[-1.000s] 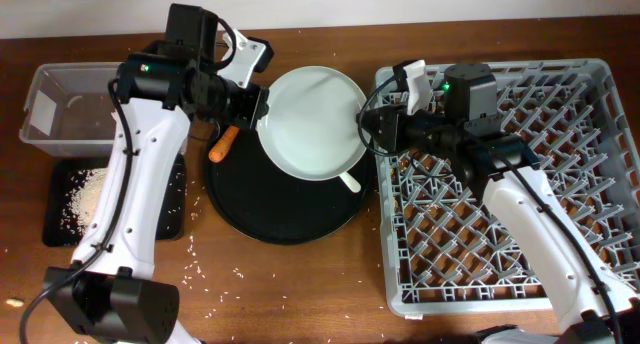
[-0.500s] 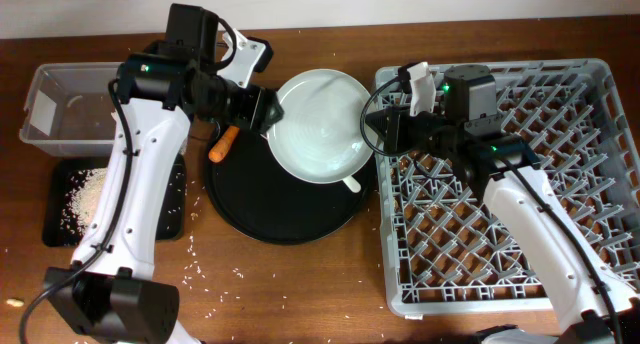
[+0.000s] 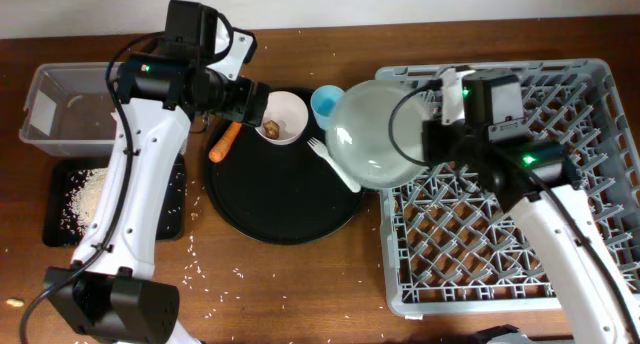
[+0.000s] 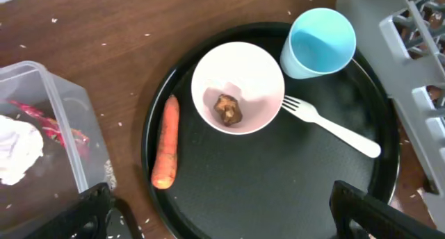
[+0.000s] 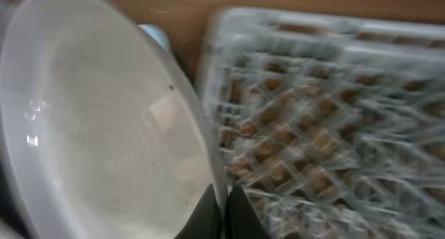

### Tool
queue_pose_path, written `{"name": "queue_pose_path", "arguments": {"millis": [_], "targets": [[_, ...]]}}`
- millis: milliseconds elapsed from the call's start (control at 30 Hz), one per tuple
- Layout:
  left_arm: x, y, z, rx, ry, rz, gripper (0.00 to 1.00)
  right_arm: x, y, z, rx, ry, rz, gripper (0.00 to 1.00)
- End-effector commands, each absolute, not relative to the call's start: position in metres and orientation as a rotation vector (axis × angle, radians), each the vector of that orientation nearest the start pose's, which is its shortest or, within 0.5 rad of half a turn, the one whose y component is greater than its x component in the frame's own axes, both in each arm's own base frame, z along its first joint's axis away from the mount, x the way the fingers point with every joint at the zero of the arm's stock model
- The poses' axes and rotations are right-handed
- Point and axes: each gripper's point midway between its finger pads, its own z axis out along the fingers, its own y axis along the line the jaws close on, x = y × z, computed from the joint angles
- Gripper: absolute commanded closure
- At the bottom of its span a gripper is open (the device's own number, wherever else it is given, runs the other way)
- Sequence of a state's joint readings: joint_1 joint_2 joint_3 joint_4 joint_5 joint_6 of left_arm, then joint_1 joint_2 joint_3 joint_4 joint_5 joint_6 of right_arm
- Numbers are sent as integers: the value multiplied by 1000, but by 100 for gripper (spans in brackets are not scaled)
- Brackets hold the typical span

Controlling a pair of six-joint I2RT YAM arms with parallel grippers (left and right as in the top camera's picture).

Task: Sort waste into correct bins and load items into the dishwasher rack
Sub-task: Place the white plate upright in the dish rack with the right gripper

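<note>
Gleaming pale grey-green, the bowl [image 3: 372, 139] (empty, tilted) overlaps the rack [image 3: 470, 284].

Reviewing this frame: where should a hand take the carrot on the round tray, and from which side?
Its middle, from straight above, closing across its width: the carrot lies flat and long by the round tray's rim, and the white bowl sits close to one end only.

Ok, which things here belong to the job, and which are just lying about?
Job: pale grey-green bowl, small white bowl, light blue cup, white plastic fork, orange carrot, grey plastic rack, clear plastic tub, black rectangular tray.
Lying about: large round black tray.
</note>
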State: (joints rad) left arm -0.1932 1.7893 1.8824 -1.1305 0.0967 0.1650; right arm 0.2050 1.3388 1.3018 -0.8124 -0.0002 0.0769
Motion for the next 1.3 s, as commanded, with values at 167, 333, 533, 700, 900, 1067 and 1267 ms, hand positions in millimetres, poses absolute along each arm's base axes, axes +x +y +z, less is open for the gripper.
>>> {"name": "queue_pose_path", "arguments": {"millis": [167, 333, 533, 700, 900, 1067, 1267], "targets": [[434, -95, 258, 482, 2507, -106, 1, 338, -82, 328, 348, 2049, -1026, 96], [437, -96, 260, 480, 2493, -106, 1, 374, -83, 338, 150, 2019, -1195, 96], [437, -96, 261, 480, 2491, -106, 1, 410, -96, 288, 74, 2134, -1200, 96], [438, -96, 261, 480, 2490, -105, 1, 431, -81, 260, 16, 2196, -1004, 96], [438, -96, 261, 480, 2490, -105, 1, 438, -89, 236, 6, 2250, -1009, 96], [438, -96, 261, 480, 2490, -105, 1, 437, -116, 256, 119, 2185, -1018, 96], [438, -96, 261, 480, 2490, -106, 1, 444, -101, 239, 37, 2243, -890, 95]]}}
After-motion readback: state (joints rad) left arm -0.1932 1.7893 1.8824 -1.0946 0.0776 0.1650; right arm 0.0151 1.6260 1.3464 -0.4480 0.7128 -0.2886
